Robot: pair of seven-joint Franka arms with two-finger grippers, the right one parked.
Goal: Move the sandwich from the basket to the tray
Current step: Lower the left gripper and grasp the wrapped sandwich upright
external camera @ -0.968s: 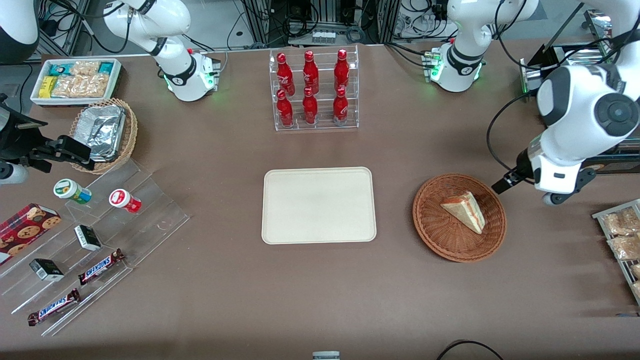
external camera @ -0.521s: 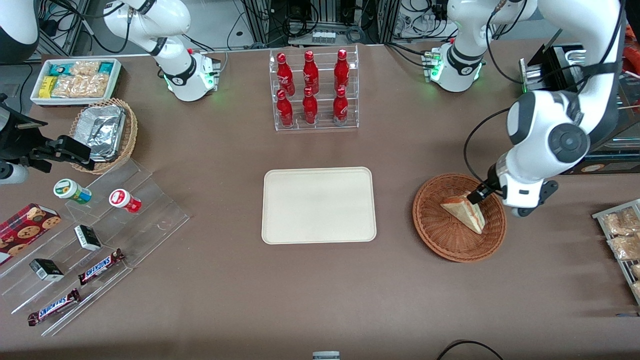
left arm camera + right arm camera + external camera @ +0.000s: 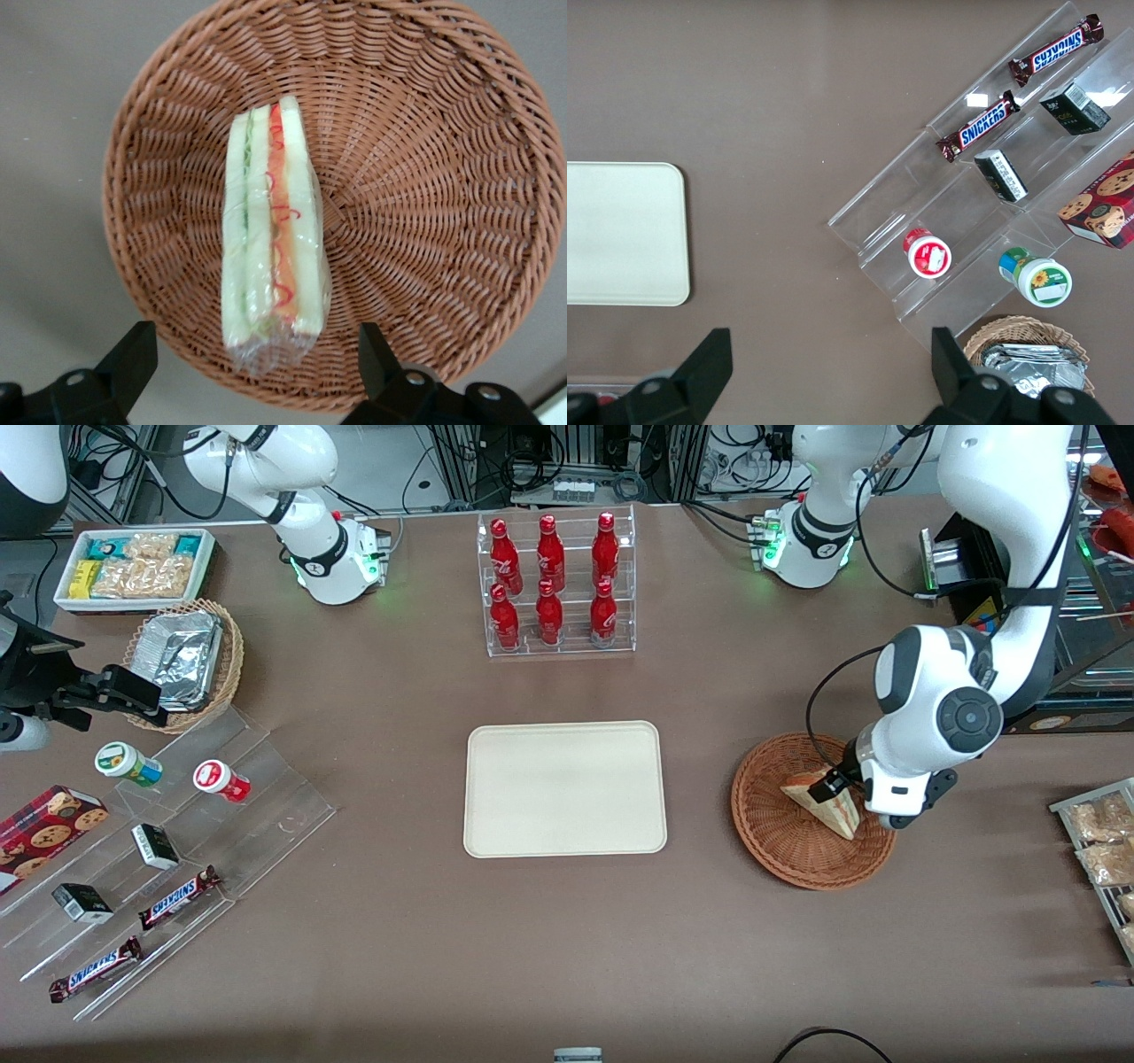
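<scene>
Front view showed the tray (image 3: 565,788) well apart from the pincer (image 3: 257,354), toward the parked arm's end. The basket (image 3: 771,828) lay directly under the pincer. Fingers (image 3: 133,359) were spread, straddling the wrapped sandwich (image 3: 270,230), not touching it. Step judged: approach for pickup. Next move: descend, close across the bread faces.

Reddish woven wicker basket (image 3: 425,177), glossy clear film over sandwich (image 3: 270,230), matt cream tray (image 3: 564,788)
</scene>
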